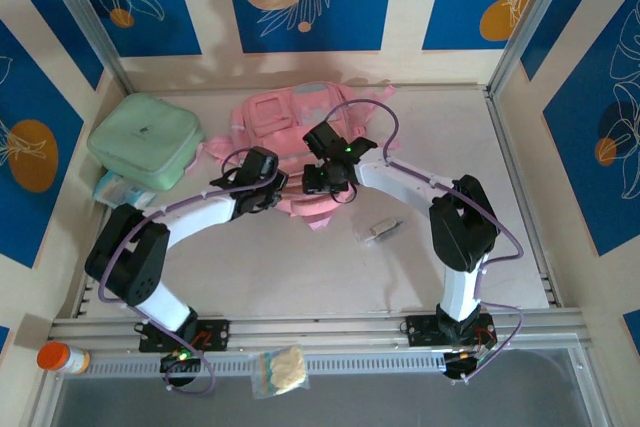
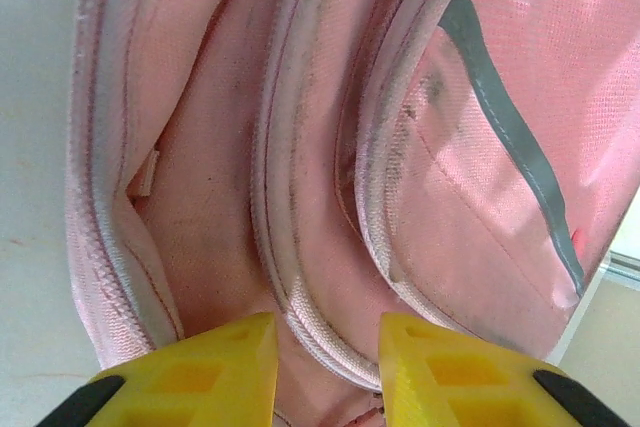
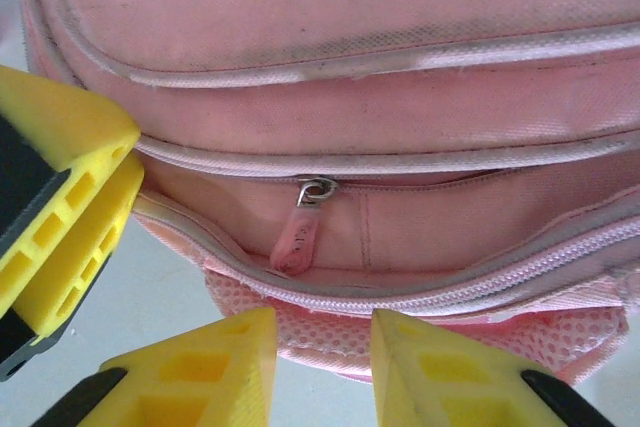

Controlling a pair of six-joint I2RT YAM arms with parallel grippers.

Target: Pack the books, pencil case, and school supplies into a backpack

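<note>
Soft pink fabric backpack (image 1: 285, 117) lies flat on the pale table (image 1: 300, 277), centre-far, pocketed front face up. Its long axis runs away from the arm bases toward the back wall, and the near end sits under both claws.

Left claw (image 1: 275, 190) is at the near-left edge of the backpack. In the left wrist view its yellow fingers (image 2: 215, 362) stand apart, and a piped zip seam of the backpack (image 2: 330, 147) runs down into the gap of the left claw (image 2: 325, 332). Can't tell whether it pinches the seam.

Right claw (image 1: 325, 182) is at the near edge, just beside the left claw. In the right wrist view the right claw (image 3: 322, 322) has its jaws apart with nothing between them and pink mesh trim just beyond. A zip compartment of the backpack (image 3: 350, 47) gapes there, with a pink zip pull (image 3: 297, 232) hanging in the opening.

Large mint-green zip case (image 1: 145, 139) is far-left, apart from the backpack. Small pale grey object (image 1: 378, 231) lies on the table near the backpack's near-right corner.
</note>
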